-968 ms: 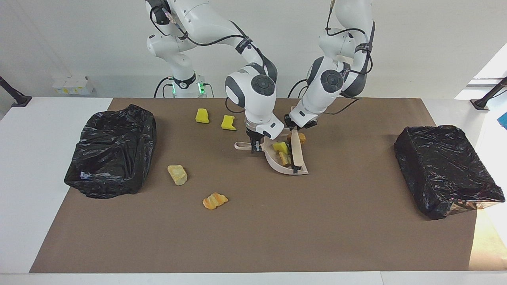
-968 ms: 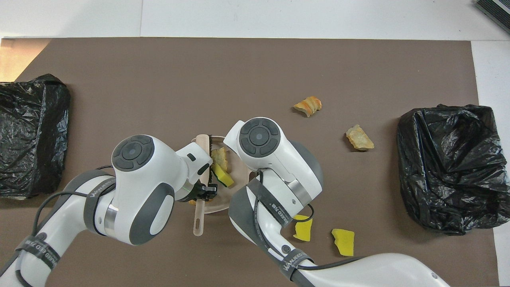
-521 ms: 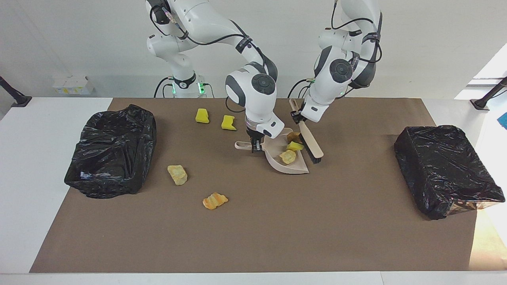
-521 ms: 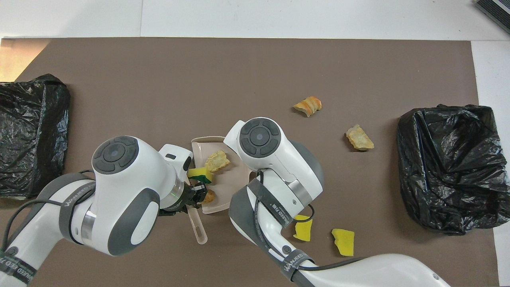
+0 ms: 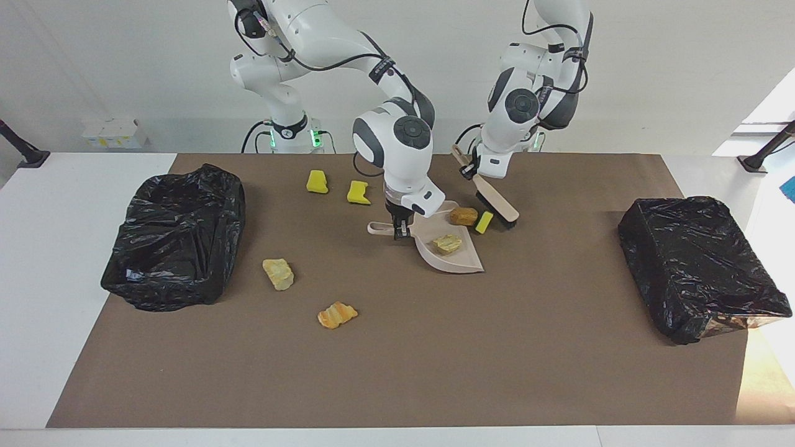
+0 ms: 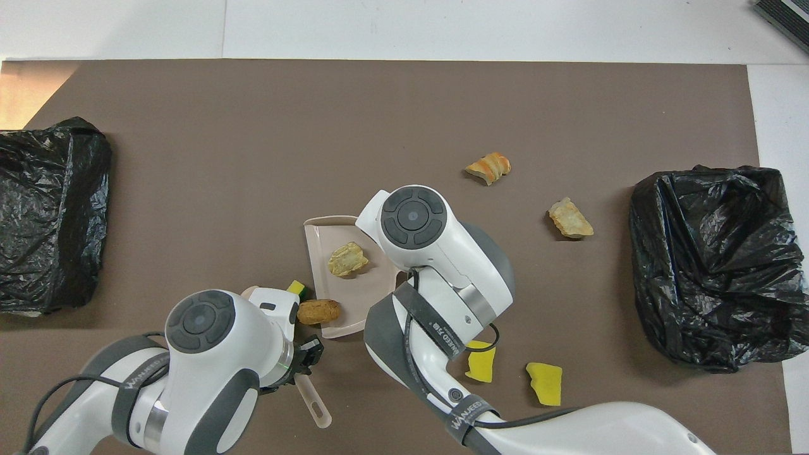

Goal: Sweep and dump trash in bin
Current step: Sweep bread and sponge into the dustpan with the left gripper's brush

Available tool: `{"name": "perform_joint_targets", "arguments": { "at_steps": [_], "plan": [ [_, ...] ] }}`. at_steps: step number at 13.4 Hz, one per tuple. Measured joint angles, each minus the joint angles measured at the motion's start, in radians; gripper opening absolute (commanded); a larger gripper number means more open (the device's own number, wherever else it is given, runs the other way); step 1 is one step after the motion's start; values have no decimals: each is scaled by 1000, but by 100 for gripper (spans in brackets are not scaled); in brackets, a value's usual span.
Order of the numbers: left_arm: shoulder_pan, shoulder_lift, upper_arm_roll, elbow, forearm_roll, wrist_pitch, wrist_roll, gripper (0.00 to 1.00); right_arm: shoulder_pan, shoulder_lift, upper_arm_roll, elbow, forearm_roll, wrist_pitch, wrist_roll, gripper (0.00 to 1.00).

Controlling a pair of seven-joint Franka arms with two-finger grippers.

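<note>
seven scraps of trash in all. one pale lump (image 5: 447,243) lies in the dustpan (image 5: 456,264); brown oval lump (image 5: 463,216) sits at the pan's edge nearer the robots; green-and-yellow sponge (image 5: 484,221) just beside it, touching the brush bristles. two yellow sponge chunks (image 5: 317,181) (image 5: 358,192) lie nearer the robots, toward right arm's end. pale beige lump (image 5: 277,274) and orange lump (image 5: 337,315) lie farther out, well apart from the pan.

right gripper (image 5: 400,228) clamped on dustpan handle, pan flat on the brown mat (image 5: 397,372). left gripper (image 5: 473,172) clamped on brush (image 5: 495,202) handle, brush slanted, bristles down by the sponge.

black-bagged bin (image 5: 177,236) at right arm's end, near the pale beige lump; 2nd black bin (image 5: 699,267) at left arm's end. wide bare mat betw pan and 2nd bin, also across the part farthest from the robots. white tabletop (image 5: 37,261) borders the mat at both ends.
</note>
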Motion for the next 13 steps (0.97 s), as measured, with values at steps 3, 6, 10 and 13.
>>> {"name": "perform_joint_targets", "arguments": {
  "at_steps": [3, 6, 10, 13],
  "plan": [
    [-63, 46, -6, -14, -9, 177, 61, 0, 0, 0, 0, 0, 0, 0, 0, 0],
    [-73, 77, -6, 14, -24, 221, 201, 0, 0, -1, 0, -1, 0, 0, 0, 0],
    [-80, 135, -7, 121, -27, 220, 291, 0, -12, -14, -2, -5, 0, -2, 0, 0],
    [-94, 158, -7, 150, -17, 182, 251, 0, -35, -15, -2, -16, 3, -1, 0, 0]
  ]
}}
